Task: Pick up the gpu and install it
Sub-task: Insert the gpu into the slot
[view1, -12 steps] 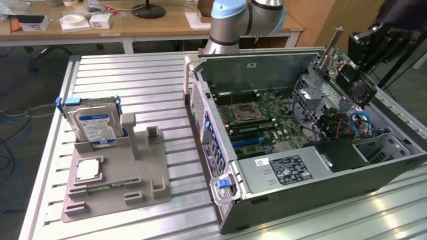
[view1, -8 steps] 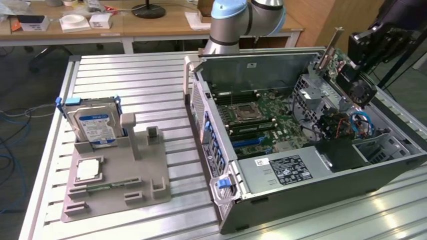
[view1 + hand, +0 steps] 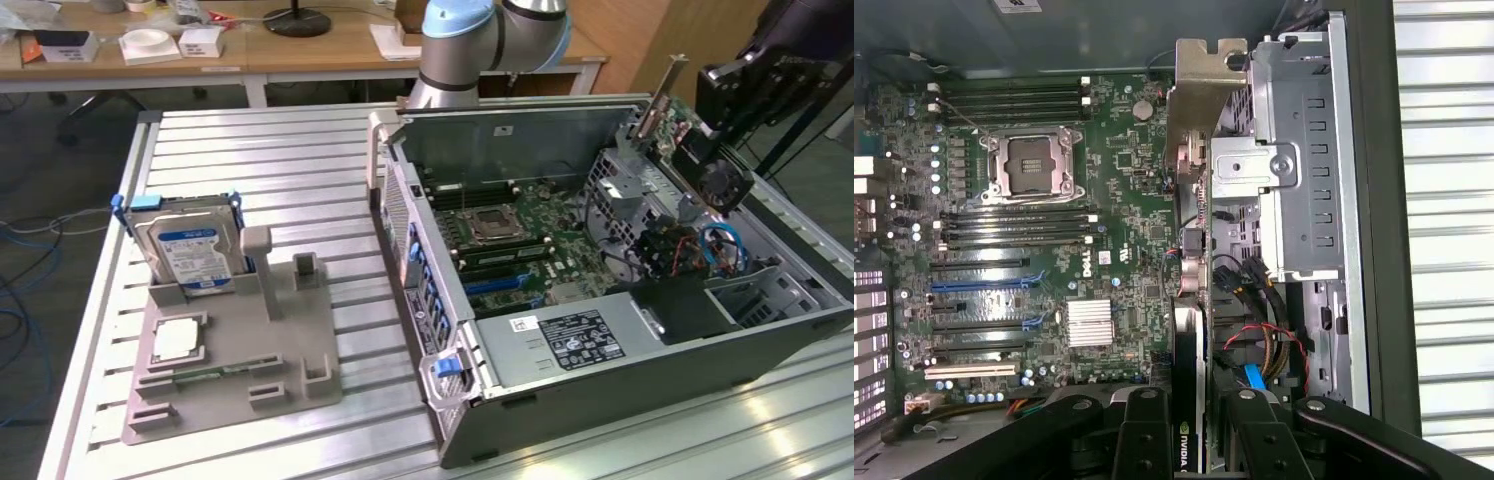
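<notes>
My hand [image 3: 1197, 405] is clamped on the gpu [image 3: 1189, 340], 1 finger [image 3: 1144, 435] pressed to each flat side. I see the card edge-on between them, with a green logo on its edge right at my grip. The card runs straight out from my hand, and its silvery end bracket [image 3: 1199, 100] sits at the far end, away from my fingers.

I'm holding it up over the open computer case [image 3: 561, 410], clear of the motherboard [image 3: 1124, 190] below. To 1 side of the card I've got the empty processor socket [image 3: 1034, 165] out towards the bracket end. The long expansion slots [image 3: 979, 285], 1 of them blue, lie on that same side but closer to my hand. On the other side of the card is the metal drive cage [image 3: 1294, 170], with a bundle of red, yellow and blue cables [image 3: 1264, 350] just beside my finger.

Well away from my hand, out on the ribbed metal desk [image 3: 280, 160], a grey holder [image 3: 254, 375] carries the silver hard drive [image 3: 187, 250] standing upright, and a square silver chip [image 3: 178, 340] lies flat near it.
</notes>
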You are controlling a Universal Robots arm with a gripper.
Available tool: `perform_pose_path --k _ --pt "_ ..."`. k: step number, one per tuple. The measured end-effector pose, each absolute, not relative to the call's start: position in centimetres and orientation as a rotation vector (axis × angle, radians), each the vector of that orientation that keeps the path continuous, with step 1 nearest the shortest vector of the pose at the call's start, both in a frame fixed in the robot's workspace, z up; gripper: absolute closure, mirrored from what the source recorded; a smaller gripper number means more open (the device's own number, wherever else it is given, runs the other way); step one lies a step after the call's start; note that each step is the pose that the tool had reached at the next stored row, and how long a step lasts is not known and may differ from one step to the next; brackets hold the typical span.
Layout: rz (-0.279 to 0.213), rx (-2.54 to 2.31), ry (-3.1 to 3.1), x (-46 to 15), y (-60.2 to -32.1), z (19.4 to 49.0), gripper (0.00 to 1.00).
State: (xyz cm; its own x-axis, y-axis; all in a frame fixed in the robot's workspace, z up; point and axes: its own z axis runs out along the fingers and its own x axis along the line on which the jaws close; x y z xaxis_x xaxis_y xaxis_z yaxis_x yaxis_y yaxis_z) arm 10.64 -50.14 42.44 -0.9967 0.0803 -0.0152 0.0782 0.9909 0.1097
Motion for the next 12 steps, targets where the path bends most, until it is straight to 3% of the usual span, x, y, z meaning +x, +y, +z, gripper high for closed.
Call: perform_pose_path --k 12 --pt "0.171 0.123 3.115 7.1 -50.9 42.3 0.74"
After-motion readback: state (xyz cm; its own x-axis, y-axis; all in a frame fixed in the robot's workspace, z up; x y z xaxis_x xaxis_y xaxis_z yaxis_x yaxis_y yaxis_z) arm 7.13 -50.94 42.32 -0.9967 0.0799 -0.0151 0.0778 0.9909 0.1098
